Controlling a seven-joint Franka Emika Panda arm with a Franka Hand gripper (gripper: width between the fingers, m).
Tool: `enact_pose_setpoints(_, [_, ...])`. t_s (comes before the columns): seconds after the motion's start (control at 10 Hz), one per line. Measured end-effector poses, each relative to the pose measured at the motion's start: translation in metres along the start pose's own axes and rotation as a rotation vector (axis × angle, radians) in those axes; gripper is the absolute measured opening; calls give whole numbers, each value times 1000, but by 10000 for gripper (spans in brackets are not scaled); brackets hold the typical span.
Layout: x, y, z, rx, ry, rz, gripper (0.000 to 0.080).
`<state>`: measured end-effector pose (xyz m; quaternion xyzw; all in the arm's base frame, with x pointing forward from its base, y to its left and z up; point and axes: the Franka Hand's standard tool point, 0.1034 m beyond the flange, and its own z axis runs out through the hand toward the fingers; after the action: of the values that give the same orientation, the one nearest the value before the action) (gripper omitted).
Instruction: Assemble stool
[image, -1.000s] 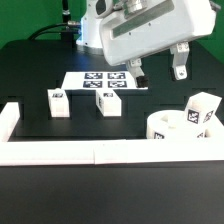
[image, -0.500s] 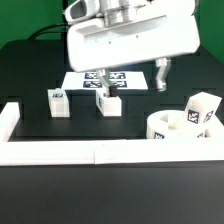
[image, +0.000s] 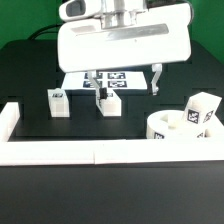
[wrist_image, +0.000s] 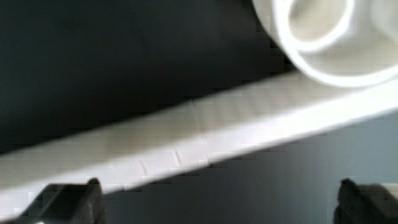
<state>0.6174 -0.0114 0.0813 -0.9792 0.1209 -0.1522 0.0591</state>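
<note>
The stool's round white seat lies at the exterior view's right, with one tagged leg block resting tilted in its right side. Two more leg blocks stand apart on the black table left of centre. My gripper hangs above the table's middle, behind the second block and left of the seat. It is open and holds nothing. In the wrist view the gripper shows dark fingertips far apart over black table, with the seat's rim beyond.
The marker board lies flat behind the leg blocks, partly under my gripper. A long white border rail runs along the table's front and turns up the left side; in the wrist view the rail crosses diagonally.
My gripper has moved toward the exterior view's left, from above the seat's side to over the table's middle, and stayed open. The parts have not moved.
</note>
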Motion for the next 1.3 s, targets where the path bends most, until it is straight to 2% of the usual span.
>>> enact_pose_setpoints(0.1, [-9,6,1,-5,-69,3,649])
enact_pose_setpoints(0.3, [-12,16,1,-27,-53,-1,649])
enact_pose_setpoints(0.5, [-21,8,1,15,-210,22,649])
enact_pose_setpoints(0.7, [-24,8,2,28,-342,31,649])
enact_pose_setpoints(0.9, [-51,16,3,-20,-558,30,649])
enact_pose_setpoints(1.0, [-54,22,2,-44,-645,13,649])
enact_pose_setpoints(1.1, [-56,25,5,-61,-676,-2,649])
enact_pose_setpoints(1.3, [-67,29,2,-51,-818,16,649])
